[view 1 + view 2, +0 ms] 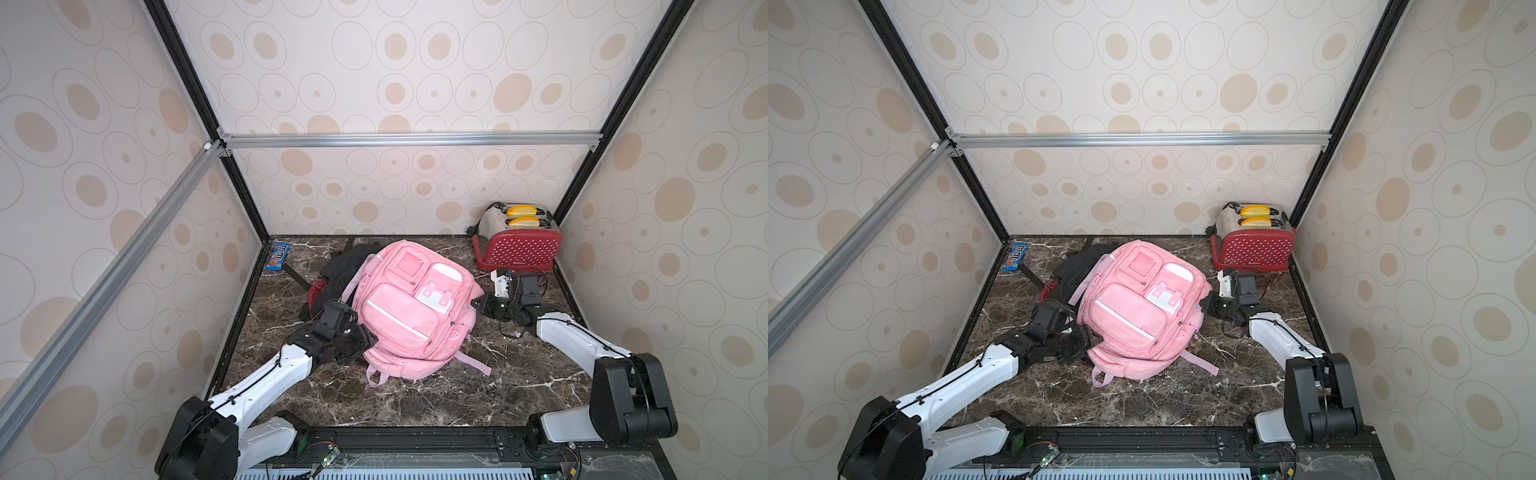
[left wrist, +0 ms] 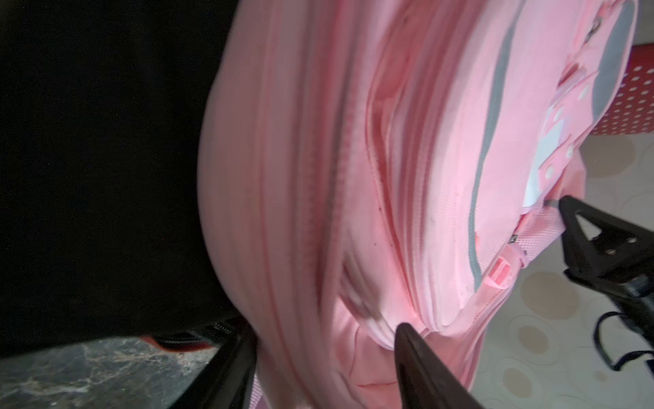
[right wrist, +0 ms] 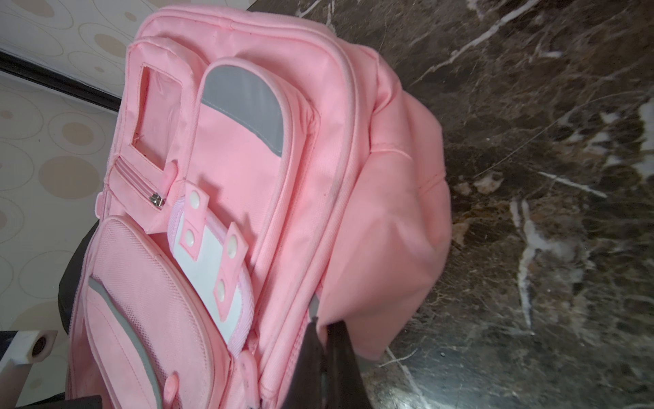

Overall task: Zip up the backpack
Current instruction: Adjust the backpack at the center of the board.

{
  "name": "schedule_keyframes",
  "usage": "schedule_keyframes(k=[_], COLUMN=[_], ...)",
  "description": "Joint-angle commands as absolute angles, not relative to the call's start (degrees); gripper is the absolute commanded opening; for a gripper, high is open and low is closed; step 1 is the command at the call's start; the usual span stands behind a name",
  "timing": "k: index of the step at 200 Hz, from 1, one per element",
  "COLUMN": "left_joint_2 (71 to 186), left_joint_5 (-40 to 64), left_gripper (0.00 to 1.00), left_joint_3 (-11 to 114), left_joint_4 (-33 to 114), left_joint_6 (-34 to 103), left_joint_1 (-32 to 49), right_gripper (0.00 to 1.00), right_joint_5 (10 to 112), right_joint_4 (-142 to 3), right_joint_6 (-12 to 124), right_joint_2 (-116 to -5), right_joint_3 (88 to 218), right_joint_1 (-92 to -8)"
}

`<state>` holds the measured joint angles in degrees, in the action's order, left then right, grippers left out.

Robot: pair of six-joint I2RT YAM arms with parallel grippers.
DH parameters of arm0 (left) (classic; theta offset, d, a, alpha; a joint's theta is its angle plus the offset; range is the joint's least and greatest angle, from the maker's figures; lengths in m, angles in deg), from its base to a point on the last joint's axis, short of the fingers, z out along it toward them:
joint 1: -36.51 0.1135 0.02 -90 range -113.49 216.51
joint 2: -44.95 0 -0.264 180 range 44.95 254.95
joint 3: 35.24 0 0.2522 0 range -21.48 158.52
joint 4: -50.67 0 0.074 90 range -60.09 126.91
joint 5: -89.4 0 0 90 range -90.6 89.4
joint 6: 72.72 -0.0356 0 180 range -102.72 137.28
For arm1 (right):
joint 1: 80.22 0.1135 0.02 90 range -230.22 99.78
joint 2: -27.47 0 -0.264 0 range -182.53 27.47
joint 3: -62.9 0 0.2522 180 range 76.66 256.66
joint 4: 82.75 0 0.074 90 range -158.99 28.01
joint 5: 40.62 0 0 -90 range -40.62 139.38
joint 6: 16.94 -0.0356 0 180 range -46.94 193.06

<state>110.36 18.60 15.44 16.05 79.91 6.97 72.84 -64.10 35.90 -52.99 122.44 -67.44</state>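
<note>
Though unable to spot the main slider anywhere, judged the zip-up well short of done: saw 1 seam gaping and no pull in any jaw. Found backpack [image 1: 411, 307] at frame centre in both top views, flat on the marble table [image 1: 415, 407], partly over a black bag [image 1: 345, 266]. Found left gripper [image 1: 365, 338] at the pack's lower-left edge, jaws part-spread around a fold of pink fabric; couldn't tell whether clamped. Found right gripper [image 1: 478, 301] at the pack's right edge, clenched on a pinch of side fabric, likely bracing. Left to do: locate slider, run it round. Got zipper track [image 2: 336, 177] and the gap beside it only from left wrist view; hidden in top views. Got the closed pinch confirmed only from right wrist view.
</note>
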Motion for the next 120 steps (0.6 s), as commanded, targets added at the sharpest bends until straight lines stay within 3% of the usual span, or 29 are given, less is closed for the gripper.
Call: schedule_keyframes(k=[1,10,33,89,120], left_joint_2=[110.87,110.7,111.21,109.93,111.79], left_joint_5=[19.62,19.71,20.43,18.59,20.92], left_gripper=[0.33,0.2,0.0,0.0,0.0], left_joint_3=[18.33,18.14,18.94,29.49,38.21], left_joint_4=[18.09,18.34,17.76,10.27,6.96], left_joint_6=[79.77,79.79,79.1,75.23,71.82], left_joint_1=[4.96,4.94,4.91,5.5,12.45], right_gripper=[0.0,0.0,0.0,0.0,0.0], right_joint_5=[76.86,77.01,77.28,79.28,79.91], right_joint_4=[-64.13,-64.48,-64.9,-64.34,-64.6], right_joint_6=[36.84,36.78,36.63,33.68,30.24], right_joint_2=[-53.12,-53.3,-53.56,-48.04,-43.24], right_joint_3=[122.89,122.89,123.01,123.42,123.12], right_joint_1=[-66.59,-66.51,-66.55,-66.55,-66.23])
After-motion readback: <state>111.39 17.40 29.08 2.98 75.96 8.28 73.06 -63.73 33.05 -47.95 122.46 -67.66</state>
